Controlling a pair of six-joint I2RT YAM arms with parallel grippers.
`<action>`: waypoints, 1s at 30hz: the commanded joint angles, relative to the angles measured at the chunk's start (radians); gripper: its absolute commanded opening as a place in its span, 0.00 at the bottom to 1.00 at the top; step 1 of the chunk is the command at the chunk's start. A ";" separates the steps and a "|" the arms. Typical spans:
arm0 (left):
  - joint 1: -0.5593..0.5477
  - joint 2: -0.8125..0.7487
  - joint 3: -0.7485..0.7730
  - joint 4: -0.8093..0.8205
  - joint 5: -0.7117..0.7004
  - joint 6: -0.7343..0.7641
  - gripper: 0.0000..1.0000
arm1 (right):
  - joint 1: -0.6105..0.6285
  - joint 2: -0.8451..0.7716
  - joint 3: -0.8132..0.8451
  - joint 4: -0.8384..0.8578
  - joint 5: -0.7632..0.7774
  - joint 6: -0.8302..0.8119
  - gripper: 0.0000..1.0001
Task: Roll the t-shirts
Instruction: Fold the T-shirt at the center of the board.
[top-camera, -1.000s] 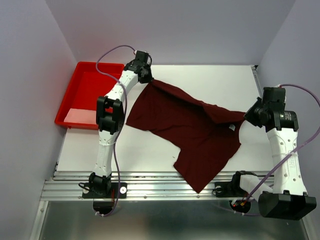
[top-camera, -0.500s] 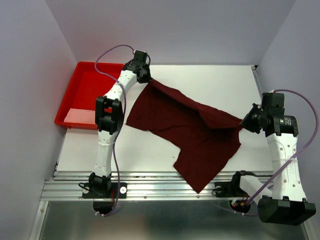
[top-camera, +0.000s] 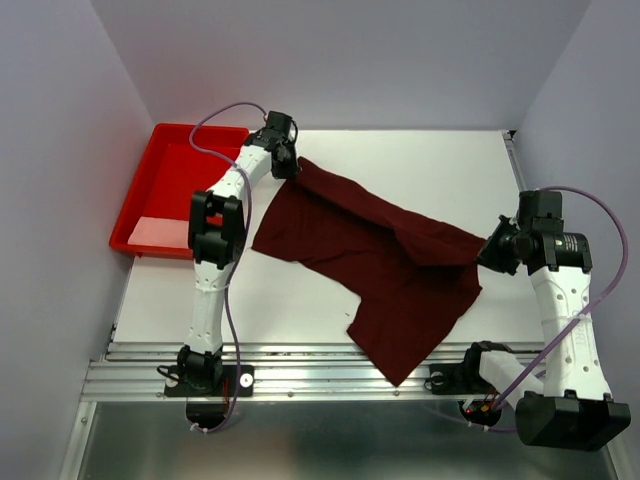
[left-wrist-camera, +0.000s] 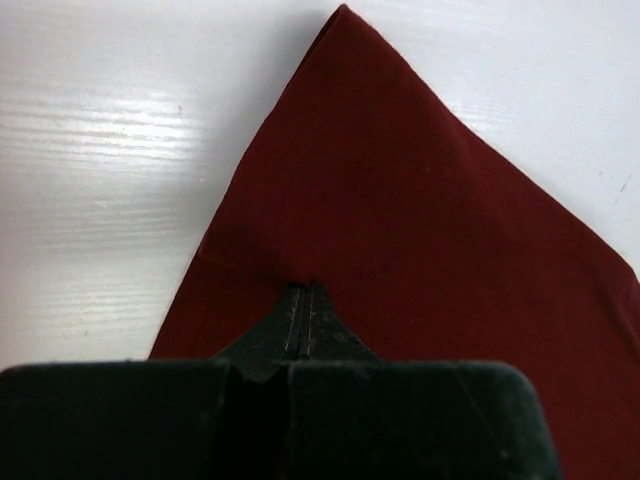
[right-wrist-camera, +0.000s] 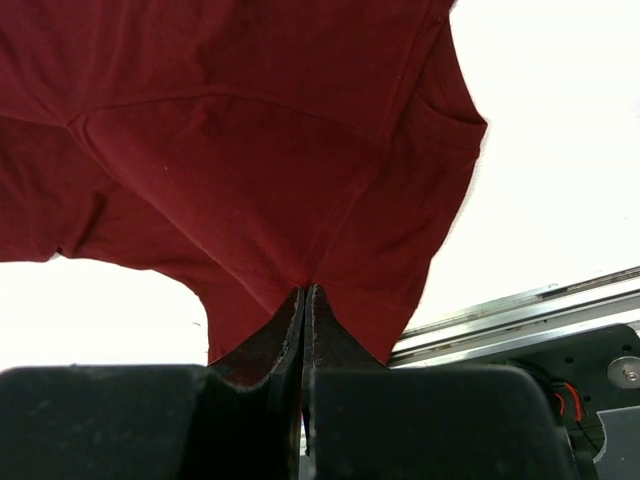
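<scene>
The left gripper (top-camera: 293, 165) was fully closed on the t-shirt (top-camera: 370, 250), and in the left wrist view its jaws stood pressed together, with a small pinch of the dark cloth caught at their tips. From this gripper the cloth spread forward and to both sides as a flat triangle that ended in a corner ahead of it on the white table (top-camera: 420, 160). The right gripper (top-camera: 490, 247) was closed in the same way, with no gap between the jaws, and it held an edge of the t-shirt, which hung down from its tips and spread out below it, so that a seam and some folds were seen from above. Between the two grippers the cloth made a raised ridge, running from the left one across to the right one. On the side of this ridge toward the arm bases the t-shirt lay spread on the table, and its nearest corner reached over the table's edge onto the metal rails (top-camera: 300, 365). A red tray (top-camera: 170, 160) stood just to the left of the left gripper, apart from the cloth. Inside the tray, at its near end, there was a pale patch (top-camera: 160, 232); I could not tell whether it was a thing or only a reflection.
</scene>
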 joint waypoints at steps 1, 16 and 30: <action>0.009 -0.131 -0.013 -0.008 -0.012 0.022 0.00 | 0.002 -0.020 0.001 -0.010 0.024 -0.010 0.01; 0.007 -0.275 -0.271 0.037 -0.006 0.004 0.00 | 0.002 -0.025 -0.003 -0.025 0.040 -0.012 0.01; -0.007 -0.332 -0.378 0.011 -0.004 0.013 0.48 | 0.002 -0.042 -0.032 -0.052 0.005 0.010 0.68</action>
